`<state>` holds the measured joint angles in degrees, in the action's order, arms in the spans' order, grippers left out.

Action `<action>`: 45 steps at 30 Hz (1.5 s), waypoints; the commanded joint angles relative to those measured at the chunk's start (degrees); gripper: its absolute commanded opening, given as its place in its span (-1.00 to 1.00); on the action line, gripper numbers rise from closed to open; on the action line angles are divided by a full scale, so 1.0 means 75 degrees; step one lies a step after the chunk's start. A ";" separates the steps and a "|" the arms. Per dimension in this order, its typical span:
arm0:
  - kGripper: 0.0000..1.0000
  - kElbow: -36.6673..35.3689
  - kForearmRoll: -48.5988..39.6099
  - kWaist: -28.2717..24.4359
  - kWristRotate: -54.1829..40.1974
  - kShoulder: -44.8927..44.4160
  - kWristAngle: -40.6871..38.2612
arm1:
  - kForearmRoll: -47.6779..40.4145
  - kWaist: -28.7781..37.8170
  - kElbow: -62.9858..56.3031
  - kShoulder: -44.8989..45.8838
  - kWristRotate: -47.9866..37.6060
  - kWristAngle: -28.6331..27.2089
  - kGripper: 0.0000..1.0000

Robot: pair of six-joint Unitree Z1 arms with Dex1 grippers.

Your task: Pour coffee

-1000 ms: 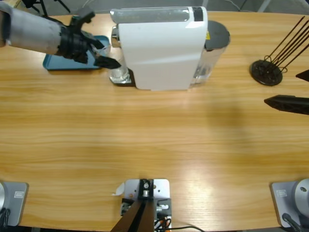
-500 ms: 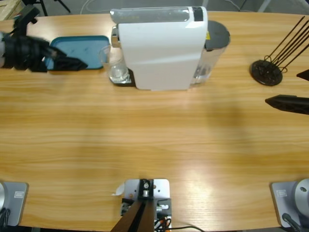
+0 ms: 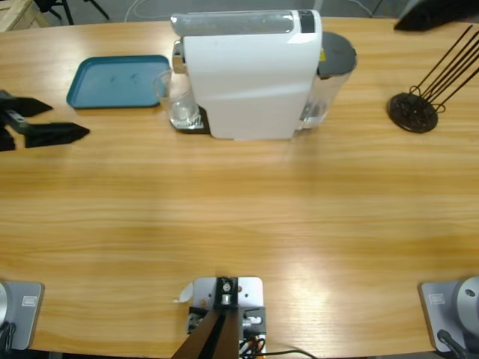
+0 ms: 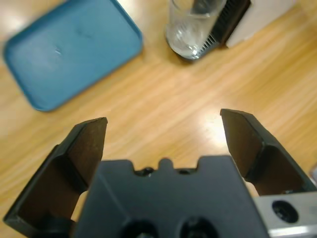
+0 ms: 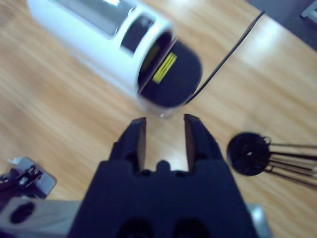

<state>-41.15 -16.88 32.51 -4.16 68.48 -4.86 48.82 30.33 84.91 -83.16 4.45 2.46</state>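
Pale, glossy wooden table (image 3: 224, 202) with fine lengthwise grain carries everything. Near its far edge stands a smooth white coffee machine (image 3: 251, 75), boxy with rounded corners, a dark round-lidded tank at its right end. A clear, straight-walled glass (image 3: 177, 101) sits on the machine's black drip grille at its left end; it looks empty. Just left of the glass lies a flat teal tray (image 3: 116, 81), rounded rectangle, nothing on it. At the right stands a black round-based wire rack (image 3: 413, 111). The left gripper (image 3: 46, 123) hovers at the left edge, jaws spread wide, holding nothing. The right gripper (image 5: 161, 134) hangs to the right of the machine's tank end, jaws parted narrowly, empty.
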 commanded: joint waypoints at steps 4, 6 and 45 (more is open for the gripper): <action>0.97 0.0050 -0.0110 0.0119 0.0074 0.0174 0.0940 | 0.1644 -0.0119 0.3128 -0.2841 0.0389 0.0209 -1.00; 0.98 0.0040 -0.0081 0.0119 0.0083 0.0251 0.0940 | 0.1899 0.0013 0.3564 -0.3176 0.0464 0.0183 -1.00; 1.00 0.0003 -0.0046 0.0119 0.0109 0.0479 0.0903 | 0.2584 0.0608 0.4539 -0.4383 0.0443 0.0024 -1.00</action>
<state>-41.19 -17.08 32.73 -3.99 70.32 1.47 68.54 33.96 121.72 -112.82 8.08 2.49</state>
